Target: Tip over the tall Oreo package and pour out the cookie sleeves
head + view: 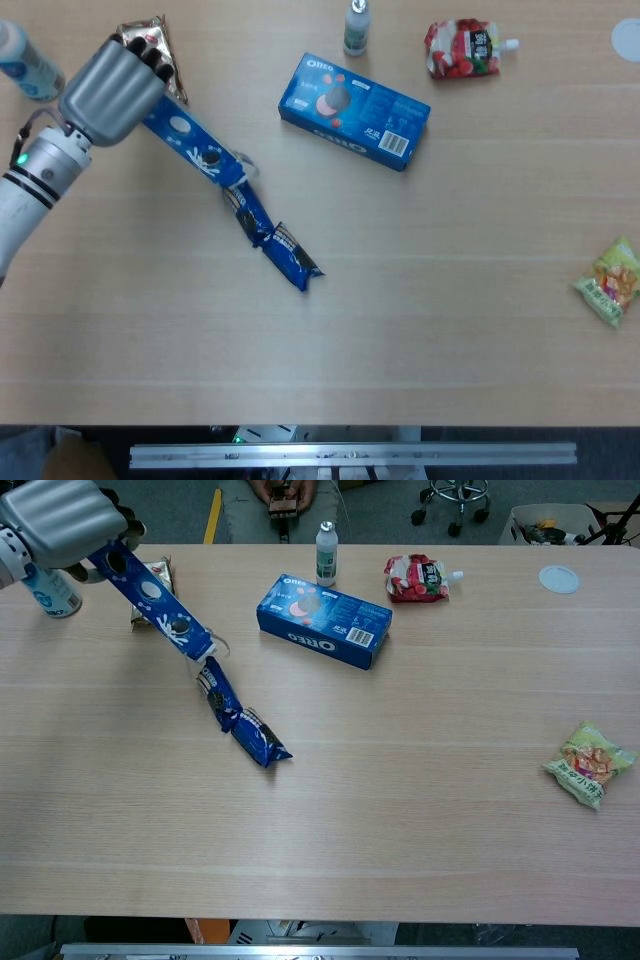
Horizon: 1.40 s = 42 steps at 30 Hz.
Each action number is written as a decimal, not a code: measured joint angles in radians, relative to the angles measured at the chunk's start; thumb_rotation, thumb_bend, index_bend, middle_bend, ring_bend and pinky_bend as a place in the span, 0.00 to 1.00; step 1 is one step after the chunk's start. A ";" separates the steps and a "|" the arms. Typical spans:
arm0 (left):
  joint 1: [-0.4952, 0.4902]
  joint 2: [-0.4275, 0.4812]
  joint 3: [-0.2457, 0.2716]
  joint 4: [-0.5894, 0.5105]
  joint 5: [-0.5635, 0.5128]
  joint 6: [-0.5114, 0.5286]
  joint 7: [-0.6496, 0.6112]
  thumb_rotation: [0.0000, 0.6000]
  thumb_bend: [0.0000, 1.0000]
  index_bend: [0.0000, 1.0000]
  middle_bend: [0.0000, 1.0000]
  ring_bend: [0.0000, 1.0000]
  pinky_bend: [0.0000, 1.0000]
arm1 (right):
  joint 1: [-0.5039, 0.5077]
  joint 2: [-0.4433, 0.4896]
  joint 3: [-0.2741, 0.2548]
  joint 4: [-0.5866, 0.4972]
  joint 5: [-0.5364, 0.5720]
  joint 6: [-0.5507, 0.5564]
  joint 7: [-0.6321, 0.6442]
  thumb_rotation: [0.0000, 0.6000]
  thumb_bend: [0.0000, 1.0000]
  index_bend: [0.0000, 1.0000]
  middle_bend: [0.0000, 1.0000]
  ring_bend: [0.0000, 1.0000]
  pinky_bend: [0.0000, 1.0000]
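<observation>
A pale wooden table (420,330) fills both views; beyond its far edge the chest view shows a grey floor, a seated person's legs and the base of a wheeled chair.

At the upper left of the frame the left hand (108,78) grips the closed end of the tall Oreo package (190,148), fingers wrapped around it. The long blue package slants down and toward the right from the hand, its open end lowest. Two cookie sleeves lie in line below that mouth: the upper cookie sleeve (246,210) is partly out, with its top end at or just inside the opening, and the lower cookie sleeve (294,257) rests flat on the table left of centre, touching the upper one's lower end. The right hand shows in neither view.

A flat blue Oreo box (354,111) lies at upper centre, well apart from the package. A gold snack wrapper (160,45) sits just behind the left hand, partly hidden by it. A red pouch with a white spout (462,49) lies at the upper right. A green-yellow snack bag (610,283) sits near the right edge. A blue-and-white bottle (26,62) stands at the far upper left, a small white bottle (357,28) at the top centre, and a round white lid (558,578) toward the far right corner.
</observation>
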 measured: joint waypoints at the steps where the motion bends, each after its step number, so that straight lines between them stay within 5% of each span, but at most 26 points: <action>1: -0.001 -0.006 -0.002 0.019 -0.007 -0.008 -0.007 1.00 0.24 0.57 0.50 0.39 0.65 | 0.000 0.001 -0.001 -0.001 0.000 -0.001 0.001 1.00 0.31 0.23 0.28 0.24 0.22; 8: 0.007 -0.008 -0.001 0.033 -0.033 -0.038 -0.049 1.00 0.24 0.57 0.50 0.39 0.65 | -0.001 0.000 -0.001 0.000 0.002 -0.003 -0.001 1.00 0.31 0.23 0.28 0.24 0.22; 19: 0.019 0.108 0.076 -0.105 0.044 -0.048 -0.052 1.00 0.24 0.57 0.50 0.38 0.65 | 0.005 -0.004 -0.001 -0.004 -0.003 -0.009 -0.010 1.00 0.31 0.23 0.28 0.24 0.22; 32: 0.019 0.137 0.162 -0.177 0.165 -0.035 -0.155 1.00 0.24 0.57 0.50 0.38 0.61 | 0.004 -0.006 -0.004 -0.005 -0.005 -0.009 -0.013 1.00 0.31 0.23 0.28 0.24 0.22; 42: -0.042 0.151 0.177 -0.290 0.165 -0.152 -0.276 1.00 0.24 0.49 0.42 0.32 0.54 | -0.005 -0.003 -0.004 -0.002 0.000 0.002 -0.004 1.00 0.31 0.23 0.28 0.24 0.22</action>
